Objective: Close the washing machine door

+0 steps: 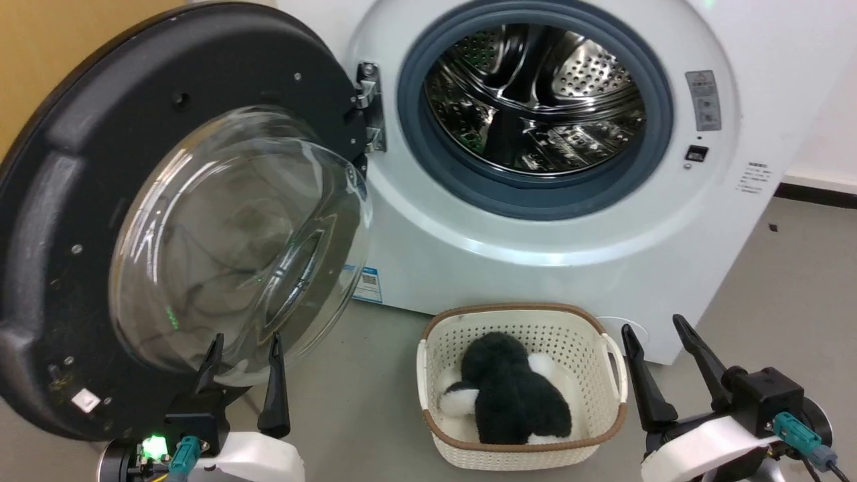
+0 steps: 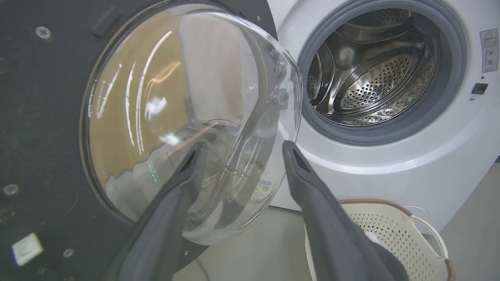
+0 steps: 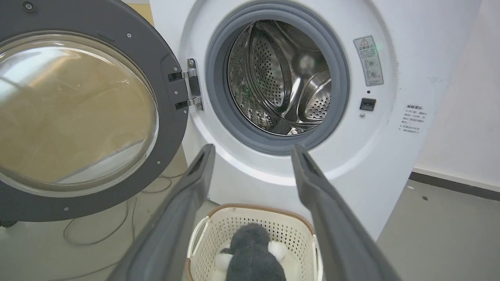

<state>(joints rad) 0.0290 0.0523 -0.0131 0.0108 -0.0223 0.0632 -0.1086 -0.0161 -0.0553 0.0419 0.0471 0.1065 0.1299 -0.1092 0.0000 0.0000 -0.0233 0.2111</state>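
The washing machine (image 1: 669, 234) is a big white front-loader with a grey-rimmed opening and steel drum (image 1: 535, 94). Its door (image 1: 67, 201), a large black disc with a bulging clear glass bowl (image 1: 234, 234), stands swung wide open to the left on a metal hinge (image 1: 368, 100). My left gripper (image 1: 244, 341) is open, its fingertips just below the glass bowl, seen close in the left wrist view (image 2: 242, 146). My right gripper (image 1: 656, 328) is open at the lower right, apart from the machine, and in the right wrist view (image 3: 252, 150) it points at the opening.
A cream perforated basket (image 1: 616, 388) stands on the grey floor before the machine, holding a dark and white plush toy (image 1: 512, 388). Thin cables (image 3: 97, 234) lie on the floor under the door. A tan panel (image 1: 40, 53) rises behind the door.
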